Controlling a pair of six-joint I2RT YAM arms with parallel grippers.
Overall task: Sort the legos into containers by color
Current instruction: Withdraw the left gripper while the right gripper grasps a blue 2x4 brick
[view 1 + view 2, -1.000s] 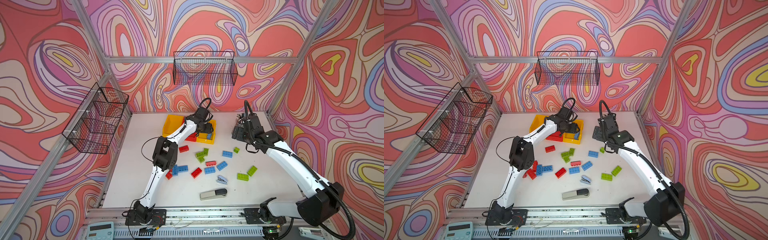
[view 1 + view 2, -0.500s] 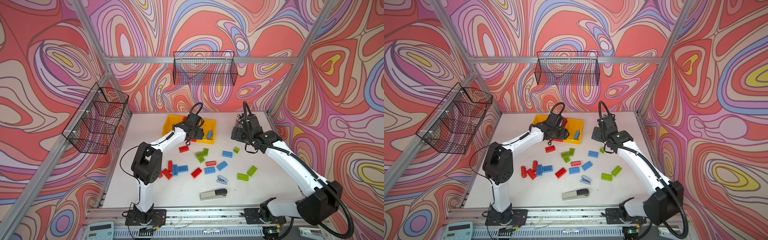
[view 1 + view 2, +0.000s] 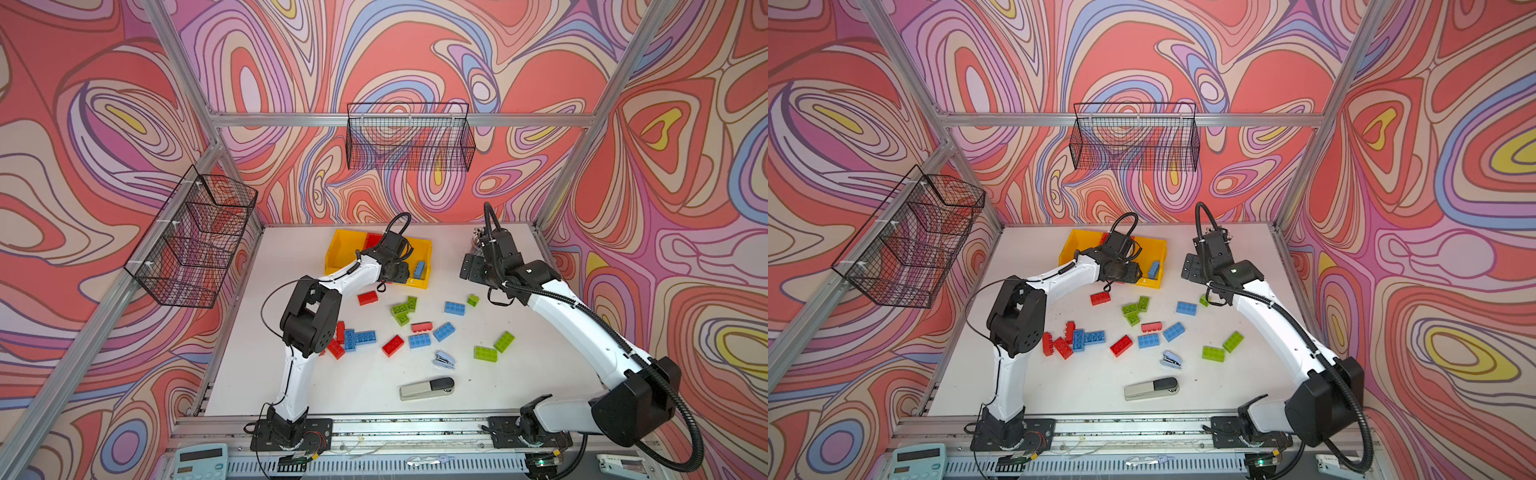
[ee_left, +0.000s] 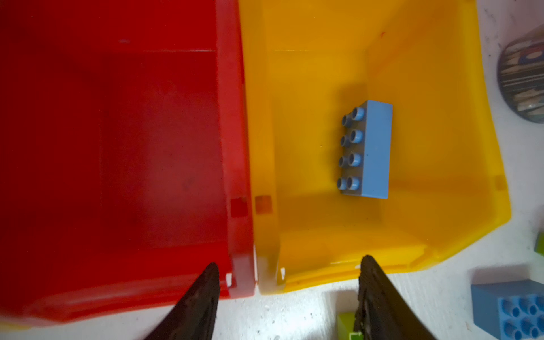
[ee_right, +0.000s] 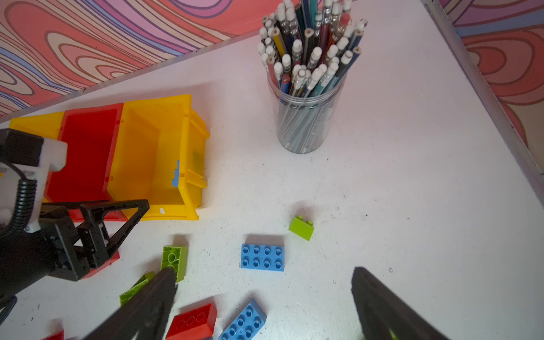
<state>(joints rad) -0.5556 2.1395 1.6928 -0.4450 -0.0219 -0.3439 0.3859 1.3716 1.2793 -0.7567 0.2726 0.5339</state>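
Observation:
Three joined containers stand at the back: a yellow bin (image 3: 340,249), a red bin (image 3: 372,238) and another yellow bin (image 3: 424,248). One blue lego (image 4: 374,150) lies on its side in the right yellow bin. My left gripper (image 4: 290,265) hangs open and empty over the front rims where red meets yellow, also seen in a top view (image 3: 395,273). My right gripper (image 5: 263,275) is wide open above the table, near a blue lego (image 5: 262,257) and a small green lego (image 5: 301,229). Several red, blue and green legos (image 3: 419,340) lie loose mid-table.
A clear jar of pencils (image 5: 306,97) stands at the back right, just behind my right wrist. A small light-blue stapler (image 3: 444,360) and a grey-and-black stapler (image 3: 427,388) lie toward the front. Wire baskets (image 3: 409,137) hang on the back and left walls.
My left gripper has pulled back from inside the right yellow bin to the bins' front edge, leaving the blue lego there. Its elbow swung left. The right arm barely moved.

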